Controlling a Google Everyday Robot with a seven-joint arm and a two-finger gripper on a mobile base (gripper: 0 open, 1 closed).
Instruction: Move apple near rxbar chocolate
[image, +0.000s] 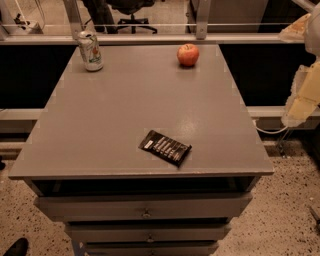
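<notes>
The red apple (188, 54) with yellowish patches sits at the far edge of the grey table (110, 115), right of centre. The rxbar chocolate (165, 147), a flat dark wrapper with white lettering, lies near the front edge, slightly right of centre, well apart from the apple. My gripper (300, 102) shows as a pale shape at the right edge of the view. It is off the table's right side, level with its far part, and far from both things.
An upright white-green drink can (90, 51) stands at the far left corner of the table. Drawers (145, 207) run below the front edge. A rail and an office chair lie behind the table, with speckled floor around it.
</notes>
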